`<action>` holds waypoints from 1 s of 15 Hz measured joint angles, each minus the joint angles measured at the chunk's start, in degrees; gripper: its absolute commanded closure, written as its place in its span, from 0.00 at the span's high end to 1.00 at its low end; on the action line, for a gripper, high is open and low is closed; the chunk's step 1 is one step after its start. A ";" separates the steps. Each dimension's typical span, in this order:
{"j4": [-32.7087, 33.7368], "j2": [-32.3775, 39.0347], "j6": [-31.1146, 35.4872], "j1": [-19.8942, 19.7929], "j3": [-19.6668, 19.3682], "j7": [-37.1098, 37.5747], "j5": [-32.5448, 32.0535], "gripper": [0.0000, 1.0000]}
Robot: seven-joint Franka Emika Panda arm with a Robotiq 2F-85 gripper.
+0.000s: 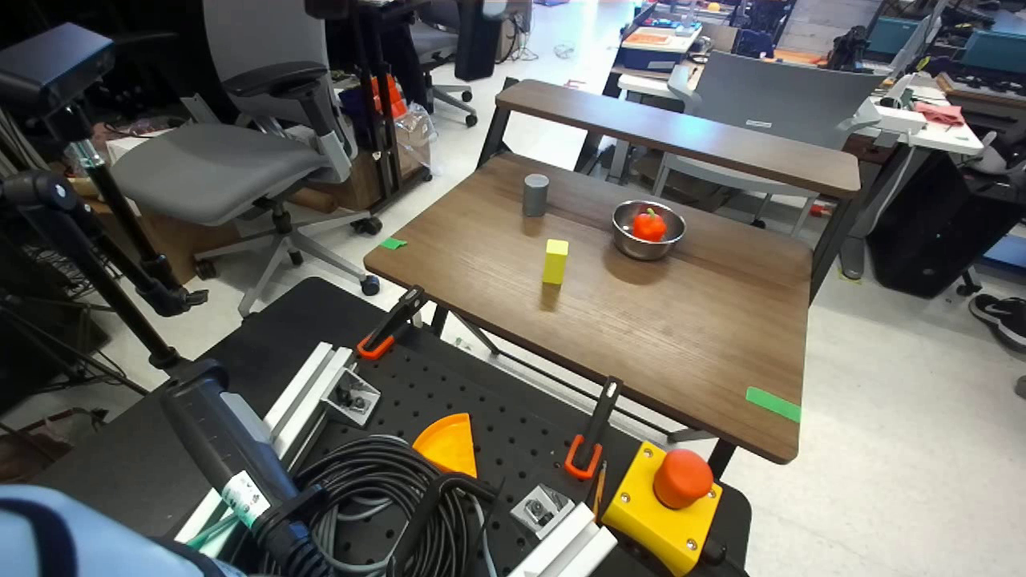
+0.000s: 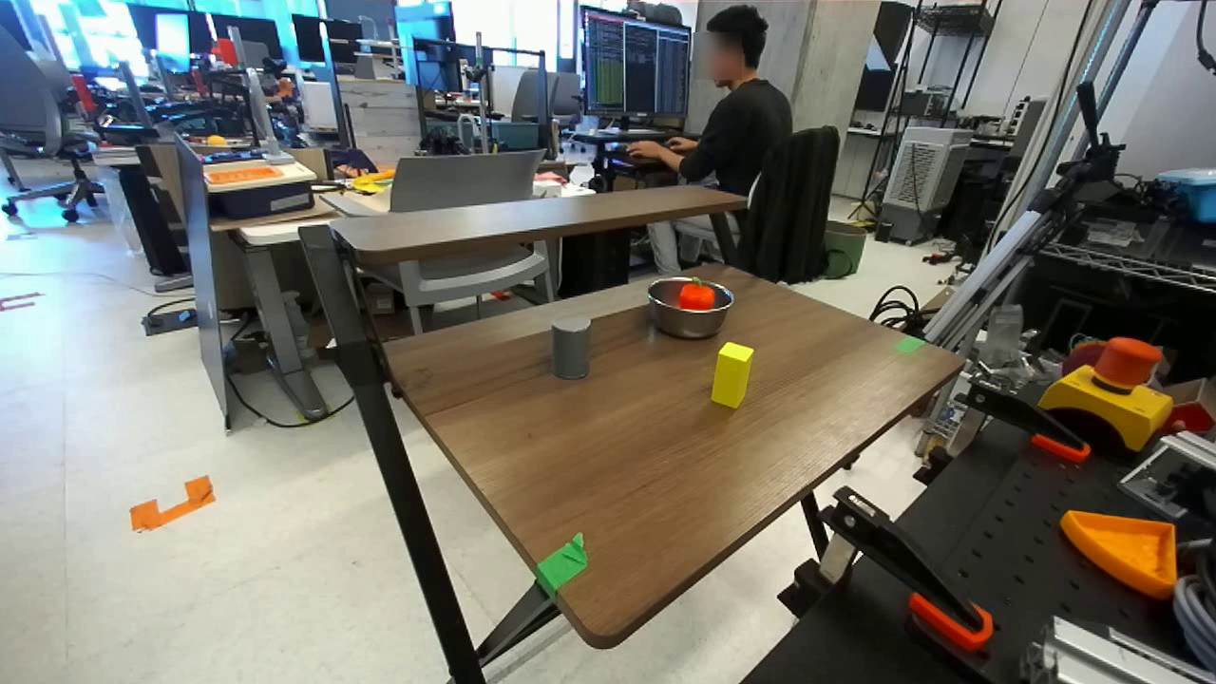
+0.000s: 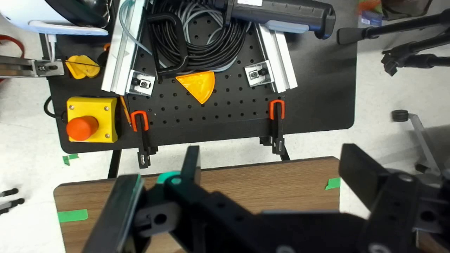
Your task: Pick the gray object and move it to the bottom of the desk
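The gray object (image 1: 535, 197) is a small upright cylinder standing on the desk (image 1: 681, 328), toward the raised shelf side; it also shows in an exterior view (image 2: 570, 350). The brown desk has green tape marks and also shows in an exterior view (image 2: 608, 456) and in the wrist view (image 3: 267, 179). My gripper (image 3: 270, 150) is open in the wrist view, its fingers wide apart with nothing between them. It hangs above the desk's edge facing the black robot table. The gray object is out of the wrist view. Dark parts at the top of an exterior view may be the gripper; I cannot tell.
A yellow-green block (image 1: 555, 263) stands upright near the desk's middle. A silvery bowl (image 1: 644, 250) holds a red pepper (image 1: 649, 226). A raised shelf (image 1: 681, 136) spans the desk's far side. Clamps (image 1: 593, 433) and a yellow stop-button box (image 1: 661, 513) are on the black table.
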 measured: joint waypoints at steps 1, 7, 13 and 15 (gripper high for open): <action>0.00 0.00 0.00 0.00 0.00 0.00 0.00 1.00; 0.00 0.00 0.00 0.00 0.00 0.00 0.00 1.00; 2.04 5.98 7.26 -0.02 0.15 0.79 0.04 1.00; 4.73 12.38 12.03 -0.02 0.42 1.25 0.05 1.00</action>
